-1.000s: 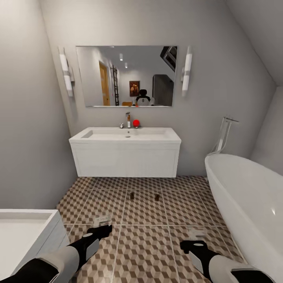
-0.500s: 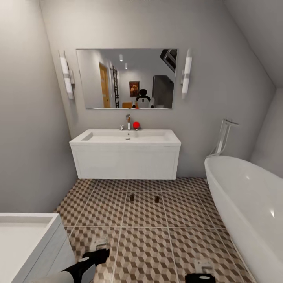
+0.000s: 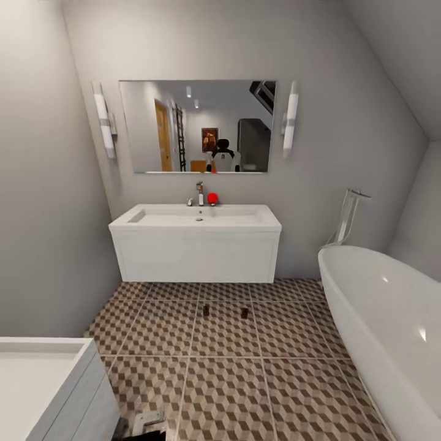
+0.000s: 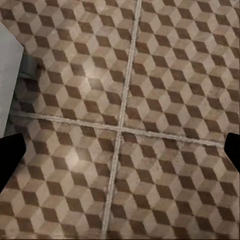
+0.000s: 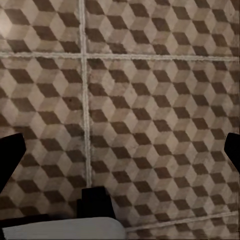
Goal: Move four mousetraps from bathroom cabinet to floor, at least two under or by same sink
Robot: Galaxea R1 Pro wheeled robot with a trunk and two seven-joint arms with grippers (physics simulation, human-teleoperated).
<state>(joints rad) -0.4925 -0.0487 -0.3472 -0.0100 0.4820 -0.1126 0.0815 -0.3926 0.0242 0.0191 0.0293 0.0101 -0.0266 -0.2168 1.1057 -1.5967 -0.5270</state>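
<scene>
Two mousetraps, one point(image 3: 206, 310) beside the other point(image 3: 244, 313), lie as tiny dark brown pieces on the cube-patterned bathroom floor point(image 3: 226, 392), just in front of the white wall-hung sink point(image 3: 196, 242). My left gripper point(image 3: 149, 425) peeks in at the bottom edge of the head view. In the left wrist view the left gripper point(image 4: 120, 150) is open over bare tiles, its black fingertips point(image 4: 10, 155) wide apart. The right gripper point(image 5: 120, 150) is open too, with nothing between its fingertips point(image 5: 232, 150). The cabinet and the other mousetraps are out of view.
A white bathtub point(image 3: 386, 318) fills the right side. A second white basin unit point(image 3: 43, 386) stands at the near left, its edge point(image 4: 7, 65) close to my left gripper. A mirror point(image 3: 197, 125) hangs above the sink. A dark and white part point(image 5: 90, 215) of my own body shows at the bottom of the right wrist view.
The head camera has shifted, so the sink sits slightly lower in the picture. Both arms have slid down toward the bottom edge. The two mousetraps on the floor have not moved.
</scene>
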